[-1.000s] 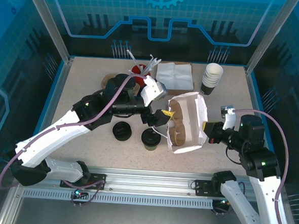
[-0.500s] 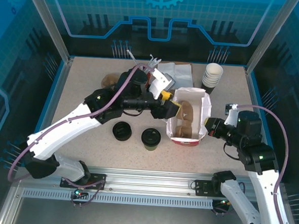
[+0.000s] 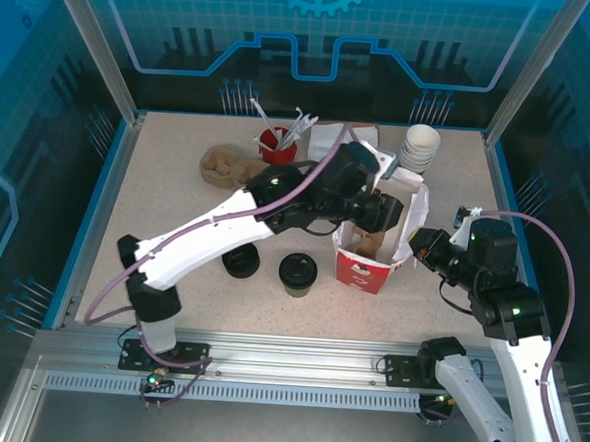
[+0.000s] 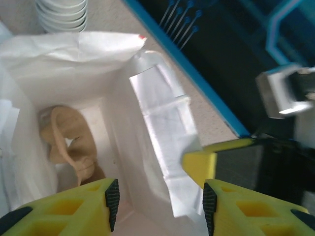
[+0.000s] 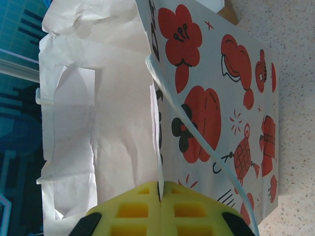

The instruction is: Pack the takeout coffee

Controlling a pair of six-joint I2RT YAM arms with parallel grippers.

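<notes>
The left claw (image 4: 158, 199) hung with jaws apart over the open paper bag (image 3: 368, 272), whose rim the right claw (image 5: 160, 194) clamped. The takeout coffee (image 3: 298, 272) stood upright on the counter (image 3: 165, 213), just beside the bag.

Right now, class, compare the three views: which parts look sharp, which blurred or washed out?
Top external: evenly lit, sharp throughout. Left wrist: the red-and-white paper bag looks soft, its white inside nearly washed out. Right wrist: bag print crisp, near yellow fingers soft.
</notes>
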